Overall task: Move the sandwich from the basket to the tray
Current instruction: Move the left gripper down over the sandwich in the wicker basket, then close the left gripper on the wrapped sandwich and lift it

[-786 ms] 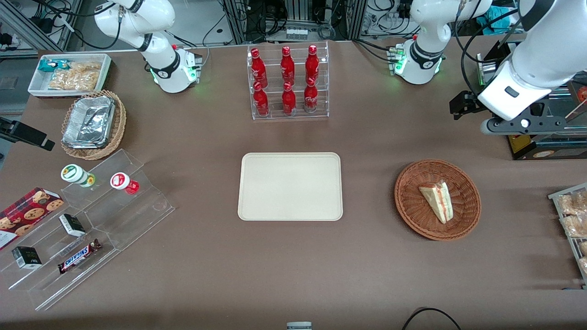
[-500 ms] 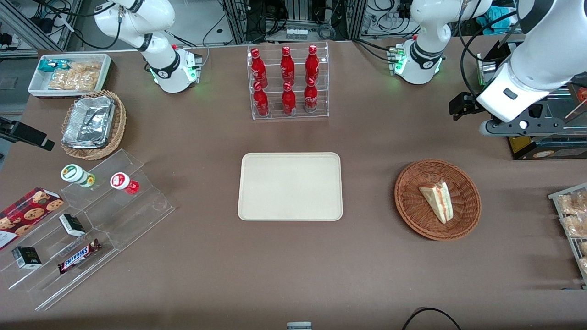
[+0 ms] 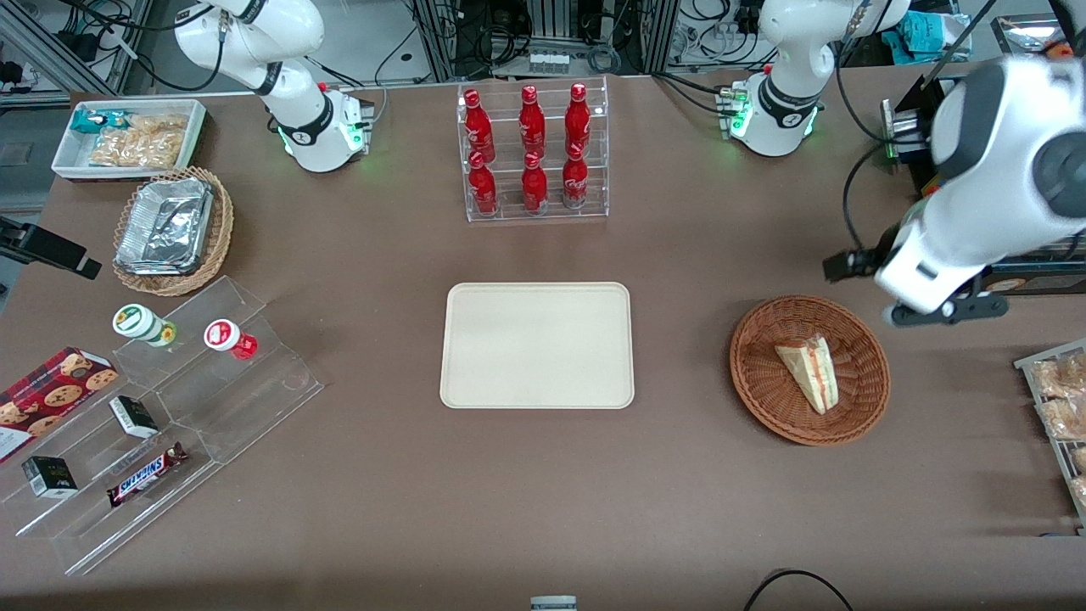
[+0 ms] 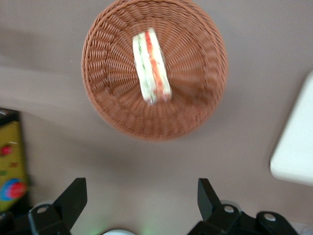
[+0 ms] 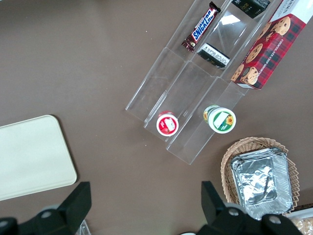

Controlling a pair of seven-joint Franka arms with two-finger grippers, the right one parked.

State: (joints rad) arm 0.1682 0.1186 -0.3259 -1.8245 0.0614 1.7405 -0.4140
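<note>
The sandwich [image 3: 810,372], a pale wedge with orange-red and green layers, lies in the round reddish-brown basket [image 3: 764,416]. The cream tray [image 3: 536,345] lies flat at the table's middle, bare. My left gripper [image 3: 937,307] hangs above the table just beside the basket's rim, farther from the front camera than the sandwich. In the left wrist view the gripper [image 4: 141,182] is open and empty, its fingers [image 4: 76,193] wide apart, with the basket [image 4: 117,112], the sandwich [image 4: 151,66] and a corner of the tray [image 4: 296,147] ahead of it.
A clear rack of red bottles [image 3: 533,153] stands farther back than the tray. A rack of bagged pastries [image 3: 1060,407] and a yellow-and-black box [image 3: 1010,280] sit at the working arm's end. Acrylic steps with snacks [image 3: 161,407] and a foil-filled tan basket [image 3: 174,229] sit at the parked arm's end.
My left arm has swung down and toward the front camera, bringing the gripper close beside the basket. The sandwich, basket and tray have not moved.
</note>
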